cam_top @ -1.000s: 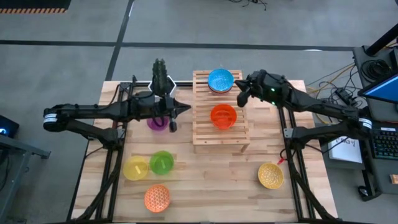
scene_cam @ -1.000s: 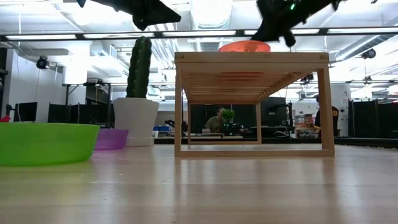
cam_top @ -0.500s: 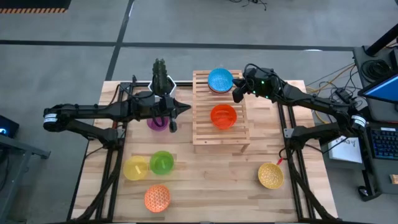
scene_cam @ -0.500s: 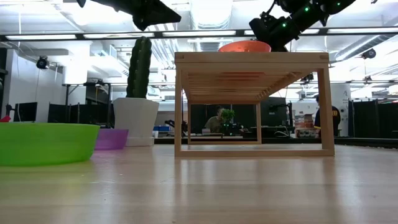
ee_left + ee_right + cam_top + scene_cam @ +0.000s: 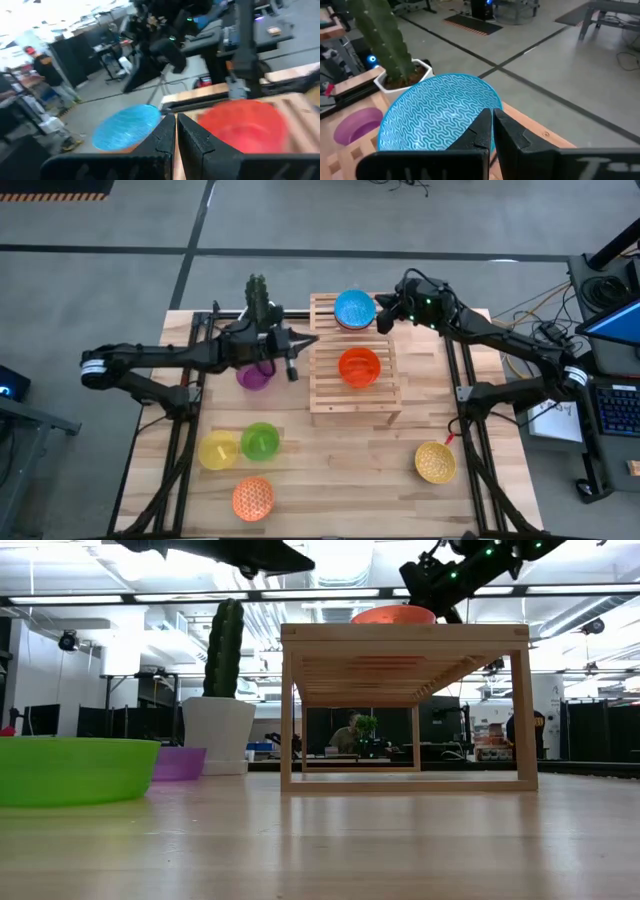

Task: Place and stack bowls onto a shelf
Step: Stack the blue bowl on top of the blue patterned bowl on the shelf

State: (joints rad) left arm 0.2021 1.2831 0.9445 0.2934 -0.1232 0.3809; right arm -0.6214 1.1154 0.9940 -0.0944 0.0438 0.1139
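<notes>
The shelf (image 5: pixel 355 385) stands mid-table on its legs (image 5: pixel 288 720). A blue-white patterned bowl (image 5: pixel 354 309) sits at the shelf's far end and a red-orange bowl (image 5: pixel 359 367) at its middle. On the table lie a purple bowl (image 5: pixel 251 379), yellow (image 5: pixel 218 450), green (image 5: pixel 260 441), orange lattice (image 5: pixel 253 498) and yellow lattice (image 5: pixel 435 462) bowls. My left gripper (image 5: pixel 310 341), shut, hovers at the shelf's left edge, above shelf height (image 5: pixel 300 562). My right gripper (image 5: pixel 384 322), shut, hovers just right of the patterned bowl (image 5: pixel 435 117), above the shelf top (image 5: pixel 412 578).
A white pot with a tall cactus (image 5: pixel 258 305) stands at the far edge, left of the shelf and behind my left arm. The table's near middle, between the green bowl and the yellow lattice bowl, is bare wood. People and desks show in the room beyond.
My left gripper has moved right, from over the purple bowl toward the shelf's left edge, rolling a little. My right gripper has swung toward the table's far edge, alongside the patterned bowl. Both have stayed shut. No bowl has moved.
</notes>
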